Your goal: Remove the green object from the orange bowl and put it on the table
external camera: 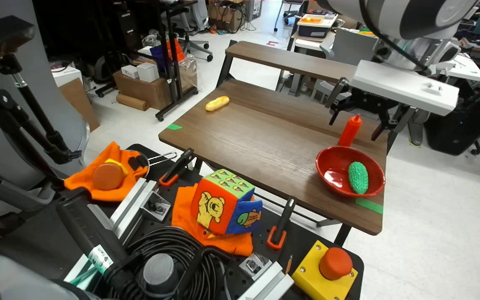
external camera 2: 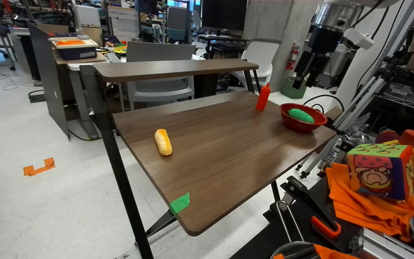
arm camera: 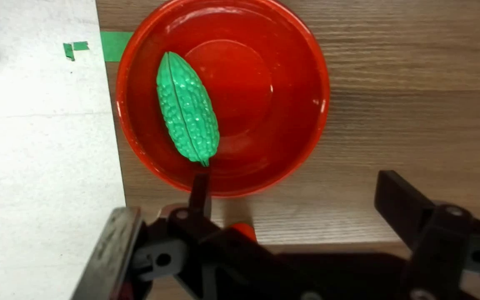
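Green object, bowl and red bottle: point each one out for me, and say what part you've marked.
Green object (arm camera: 188, 109): wrist view, middle of its bumpy body.
Bowl (arm camera: 236, 89): wrist view, bare inside bottom.
Red bottle (external camera 2: 263, 98): in an exterior view, middle of its body, below the nozzle.

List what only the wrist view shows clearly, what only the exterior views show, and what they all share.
Only the wrist view clearly shows the lengthwise groove on the green object and the round outline on the floor of the bowl.

Only the exterior views show the yellow oblong object on the table and the toy cube on an orange cloth.

All share the green object inside the bowl, the red bottle beside it, mostly hidden in the wrist view, and the open tool.
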Motion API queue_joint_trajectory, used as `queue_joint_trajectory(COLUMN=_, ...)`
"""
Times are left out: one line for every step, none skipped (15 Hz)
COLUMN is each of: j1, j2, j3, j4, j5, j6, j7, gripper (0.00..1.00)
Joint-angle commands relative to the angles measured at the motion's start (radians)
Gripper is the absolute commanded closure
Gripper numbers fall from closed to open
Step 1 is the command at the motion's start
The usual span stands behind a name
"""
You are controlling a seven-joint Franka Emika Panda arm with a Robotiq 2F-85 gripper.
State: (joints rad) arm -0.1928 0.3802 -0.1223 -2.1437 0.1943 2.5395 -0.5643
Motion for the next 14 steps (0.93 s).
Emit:
queue_joint_trajectory(j1=-0.044, j2=0.079, j3=0.02, j4=0.057, j5=-0.087, j6=0.021, j7=0.003, gripper=0.0)
queue_joint_trajectory(j1=-0.047, j2=0.098, j3=0.019, j4=0.07, j5=-0.112, j6=0.019, j7=0.012, gripper=0.0)
queue_joint_trajectory(j1=-0.052, j2=0.115, j3=0.021, j4=0.081, j5=-0.131, j6=0.02, j7=0.015, gripper=0.0)
queue_joint_trajectory(j1=-0.055, j2=0.13, j3=0.022, j4=0.09, j5=-0.148, j6=0.031, j7=0.021, gripper=0.0)
queue_joint_trajectory(j1=-0.06, j2=0.144, j3=0.027, j4=0.099, j5=-0.156, j6=0.039, j7=0.022, gripper=0.0)
queue_joint_trajectory(j1=-0.06, j2=0.158, j3=0.027, j4=0.105, j5=-0.166, j6=0.056, j7=0.031, gripper=0.0)
queue_joint_trajectory(j1=-0.062, j2=0.172, j3=0.029, j4=0.112, j5=-0.175, j6=0.069, j7=0.038, gripper=0.0)
queue_joint_trajectory(j1=-0.061, j2=0.185, j3=0.029, j4=0.116, j5=-0.183, j6=0.088, j7=0.046, gripper=0.0)
queue_joint_trajectory(j1=-0.059, j2=0.197, j3=0.026, j4=0.12, j5=-0.195, j6=0.104, j7=0.055, gripper=0.0)
queue_joint_trajectory(j1=-0.056, j2=0.209, j3=0.022, j4=0.124, j5=-0.212, j6=0.117, j7=0.067, gripper=0.0)
queue_joint_trajectory(j1=-0.052, j2=0.221, j3=0.016, j4=0.129, j5=-0.231, j6=0.13, j7=0.083, gripper=0.0)
queue_joint_trajectory(j1=-0.05, j2=0.232, j3=0.012, j4=0.133, j5=-0.247, j6=0.137, j7=0.096, gripper=0.0)
queue_joint_trajectory(j1=-0.045, j2=0.244, j3=0.007, j4=0.138, j5=-0.266, j6=0.139, j7=0.112, gripper=0.0)
queue_joint_trajectory(j1=-0.042, j2=0.253, j3=0.003, j4=0.139, j5=-0.282, j6=0.146, j7=0.126, gripper=0.0)
